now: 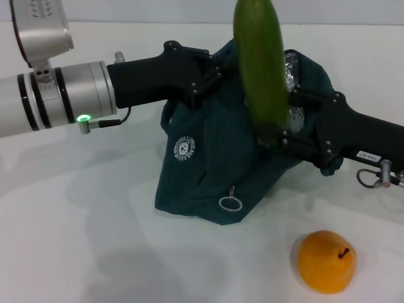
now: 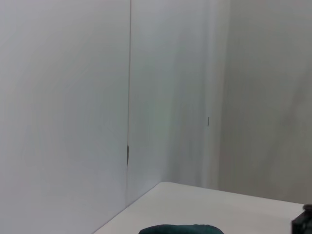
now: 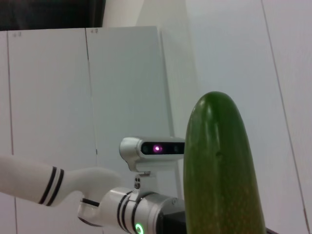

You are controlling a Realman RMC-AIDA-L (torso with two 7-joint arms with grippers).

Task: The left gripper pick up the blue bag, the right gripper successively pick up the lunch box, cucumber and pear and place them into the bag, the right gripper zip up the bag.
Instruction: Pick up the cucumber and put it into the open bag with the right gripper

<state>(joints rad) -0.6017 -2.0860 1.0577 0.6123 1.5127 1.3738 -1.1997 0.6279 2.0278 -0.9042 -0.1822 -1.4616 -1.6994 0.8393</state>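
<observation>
The blue bag [image 1: 208, 170] stands on the white table, its mouth held up by my left gripper [image 1: 208, 79], which is shut on the rim. Silver lining [image 1: 294, 71] shows inside the opening. My right gripper [image 1: 273, 136] is shut on the lower end of the green cucumber [image 1: 260, 60], holding it upright over the bag's mouth. The cucumber [image 3: 219, 170] also fills the lower right part of the right wrist view. The orange-coloured pear [image 1: 326, 261] lies on the table in front of the bag, to the right. The lunch box is out of view. A sliver of the bag [image 2: 181, 228] shows in the left wrist view.
A round zip-pull ring [image 1: 231, 202] hangs on the bag's front. The white table [image 1: 76, 240] stretches to the left and front. The right wrist view shows my left arm [image 3: 122, 209] and its wrist camera [image 3: 153, 148] against white wall panels.
</observation>
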